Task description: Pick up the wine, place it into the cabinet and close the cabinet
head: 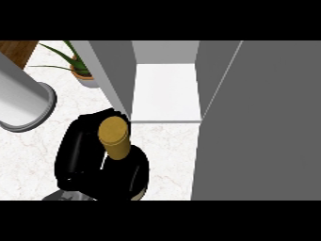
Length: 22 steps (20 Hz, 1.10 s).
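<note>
The wine bottle point(114, 136) stands upright just in front of the open cabinet, seen from above: gold cap, dark body. My left hand point(79, 155) is curled round its left side, and a bit of grey forearm shows at the lower edge. The bottle's cap is level with the front edge of the cabinet's white shelf point(166, 92), close to the cabinet's left wall point(114, 75). The cabinet's grey door point(274, 122) stands open and fills the right of the view. A grey-white cylinder with a dark ring at its base stands at the upper left.
A potted green plant point(76, 66) stands on the white marble counter point(24, 160) left of the cabinet. A strip of wood point(10, 49) shows at the top left corner.
</note>
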Tool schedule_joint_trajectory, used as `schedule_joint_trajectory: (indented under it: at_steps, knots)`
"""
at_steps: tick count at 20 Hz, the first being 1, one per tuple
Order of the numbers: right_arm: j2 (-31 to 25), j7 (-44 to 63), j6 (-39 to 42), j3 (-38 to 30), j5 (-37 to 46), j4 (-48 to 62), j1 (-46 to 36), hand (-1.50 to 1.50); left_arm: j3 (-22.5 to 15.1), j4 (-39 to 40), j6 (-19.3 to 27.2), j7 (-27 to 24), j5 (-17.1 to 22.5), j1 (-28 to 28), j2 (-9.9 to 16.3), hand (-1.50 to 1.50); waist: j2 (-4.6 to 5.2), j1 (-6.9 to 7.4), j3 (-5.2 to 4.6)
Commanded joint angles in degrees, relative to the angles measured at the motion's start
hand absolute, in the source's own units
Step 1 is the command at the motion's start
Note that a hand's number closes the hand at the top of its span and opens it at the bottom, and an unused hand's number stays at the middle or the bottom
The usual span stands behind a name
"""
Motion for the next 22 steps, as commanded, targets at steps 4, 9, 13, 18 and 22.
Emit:
schedule_joint_trajectory:
  at_steps: [4,9,13,18,22]
  knots:
    - [-1.9,2.7,0.8,-4.7,-7.9,-5.3,0.1,-1.50,-7.0,2.8,15.5,6.3,-1.2,-12.9,-0.1,1.50,0.01,-0.28,0.01]
    - [-1.0,3.2,0.5,-2.0,-5.8,-5.0,0.1,-1.50,-7.5,7.4,19.6,6.3,-2.2,-19.0,-0.1,1.50,0.03,-0.08,-0.02]
    - [-0.7,1.9,1.0,-2.6,-6.5,-4.9,0.6,-1.50,-9.9,12.0,24.2,3.7,-0.9,-20.4,-0.1,1.50,0.04,-0.17,-0.02]
    - [-1.4,1.0,2.4,-4.2,-7.4,-4.9,2.7,-1.50,-8.3,14.2,23.6,5.0,-3.7,-23.2,-0.1,1.50,0.01,0.01,-0.01]
    - [-0.6,1.5,2.4,-2.5,-7.2,-6.6,3.5,-1.50,-9.7,21.5,27.5,0.5,0.4,-27.0,-0.1,1.50,0.09,-0.46,-0.02]
